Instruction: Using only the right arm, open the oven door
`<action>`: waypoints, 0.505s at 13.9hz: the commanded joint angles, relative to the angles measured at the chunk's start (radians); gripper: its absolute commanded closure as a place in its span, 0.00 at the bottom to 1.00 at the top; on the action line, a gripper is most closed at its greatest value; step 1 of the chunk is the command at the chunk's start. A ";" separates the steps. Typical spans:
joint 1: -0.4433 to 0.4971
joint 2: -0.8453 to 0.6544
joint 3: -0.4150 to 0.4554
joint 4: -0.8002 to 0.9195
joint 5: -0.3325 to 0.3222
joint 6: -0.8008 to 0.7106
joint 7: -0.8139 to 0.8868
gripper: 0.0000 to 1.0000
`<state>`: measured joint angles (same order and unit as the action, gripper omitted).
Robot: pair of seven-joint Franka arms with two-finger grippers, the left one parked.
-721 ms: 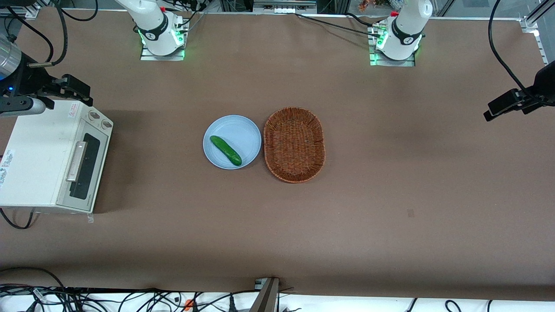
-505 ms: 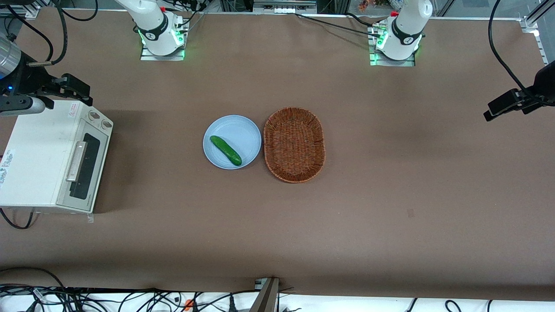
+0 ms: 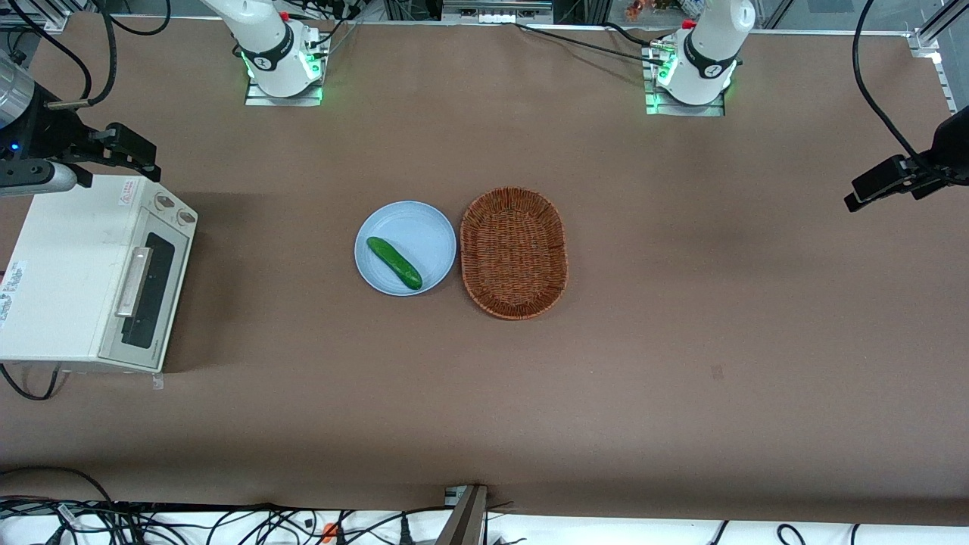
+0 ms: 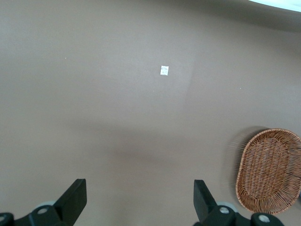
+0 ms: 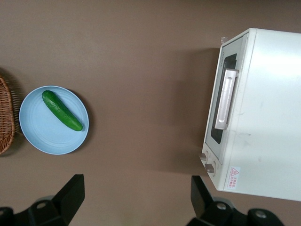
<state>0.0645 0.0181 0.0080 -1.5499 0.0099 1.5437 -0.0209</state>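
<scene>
While the oven door [image 3: 147, 291] stays shut, the tool [image 3: 140, 157] hovers.

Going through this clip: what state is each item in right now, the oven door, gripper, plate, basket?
oven door: shut, handle untouched
gripper: open, holding nothing, above the table near the oven's knob end
plate: holds a cucumber
basket: nothing in it, beside the plate

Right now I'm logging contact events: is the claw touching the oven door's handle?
Apart. In the right wrist view the open claw hangs above bare table, with clear brown surface between its fingers and the oven door, which is shut.
</scene>
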 commanded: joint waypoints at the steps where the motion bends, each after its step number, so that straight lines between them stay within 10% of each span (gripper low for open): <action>1: -0.022 -0.014 0.018 -0.007 -0.005 -0.002 -0.017 0.00; 7: -0.022 -0.015 0.018 -0.006 -0.011 -0.002 -0.002 0.00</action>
<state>0.0639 0.0181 0.0082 -1.5500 0.0070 1.5438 -0.0209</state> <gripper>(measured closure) 0.000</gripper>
